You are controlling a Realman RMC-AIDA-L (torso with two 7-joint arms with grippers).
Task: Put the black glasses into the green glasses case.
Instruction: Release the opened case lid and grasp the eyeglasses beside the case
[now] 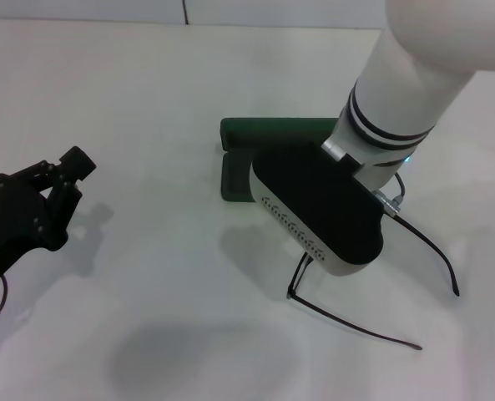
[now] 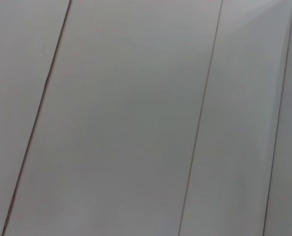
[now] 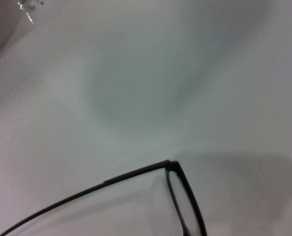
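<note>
A: Where are the black glasses (image 1: 357, 322)?

B: On the white bench (image 1: 172, 100), just in front of the green glasses case (image 1: 245, 152). Their temples are spread open, one running toward the near edge, the other off to the right side. The front of the frame is mostly hidden under the right arm's wrist. In the right wrist view one lens rim stands upright on the bench, with one temple reaching out from it.

A: And the case?

B: Open, lid standing up at the back, though the right arm covers much of it.

A: The right claw?

B: It hangs low over the glasses beside the case, but the wrist housing hides it, so I cannot tell how it is set or whether it has hold of anything.

A: The left claw (image 1: 63, 180)?

B: Well to the left of the case, above bare bench, fingers drawn together on nothing.
</note>
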